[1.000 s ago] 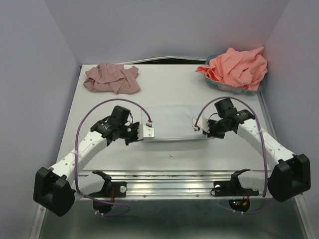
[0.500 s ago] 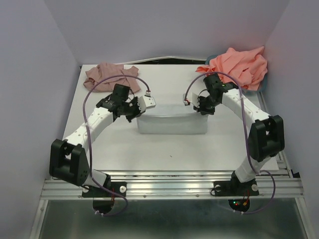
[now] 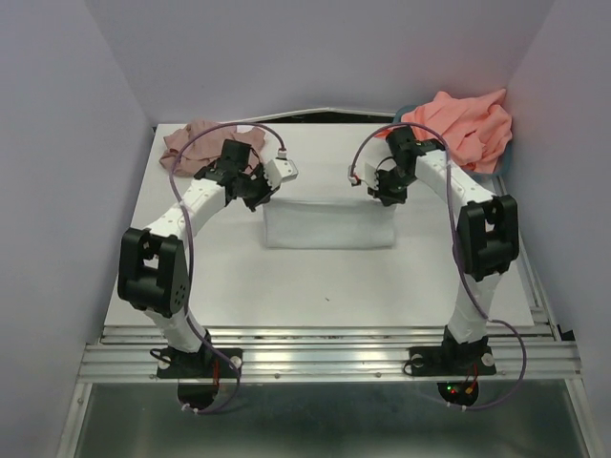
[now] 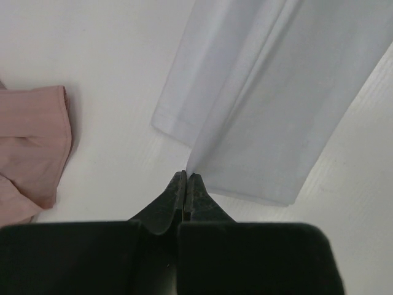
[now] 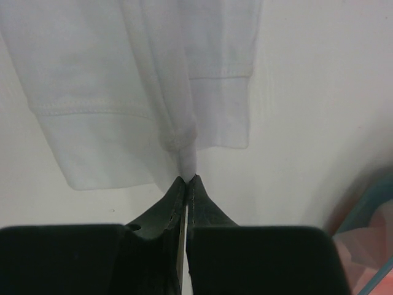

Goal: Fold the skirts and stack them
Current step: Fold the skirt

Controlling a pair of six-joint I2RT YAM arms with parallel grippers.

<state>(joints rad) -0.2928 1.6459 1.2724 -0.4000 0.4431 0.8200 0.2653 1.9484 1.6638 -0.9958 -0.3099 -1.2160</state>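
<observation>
The pale white-blue skirt (image 3: 329,224) lies on the table centre with its near half lifted and carried toward the far edge. My left gripper (image 4: 186,176) is shut on its left corner, the cloth (image 4: 270,98) hanging away from the tips. My right gripper (image 5: 186,179) is shut on the right corner of the same skirt (image 5: 123,92). In the top view both grippers, left (image 3: 270,181) and right (image 3: 369,181), hover over the skirt's far edge. The mauve-pink skirt (image 3: 196,143) lies crumpled at the far left. Coral cloth (image 3: 458,129) is heaped at the far right.
The teal basket (image 3: 500,162) under the coral heap stands in the far right corner, and its rim shows in the right wrist view (image 5: 368,209). Grey walls enclose the table on three sides. A metal rail (image 3: 325,358) runs along the near edge.
Both grippers have carried the skirt's near edge up and away toward the far edge, folding it over. The arms are now stretched far forward.
</observation>
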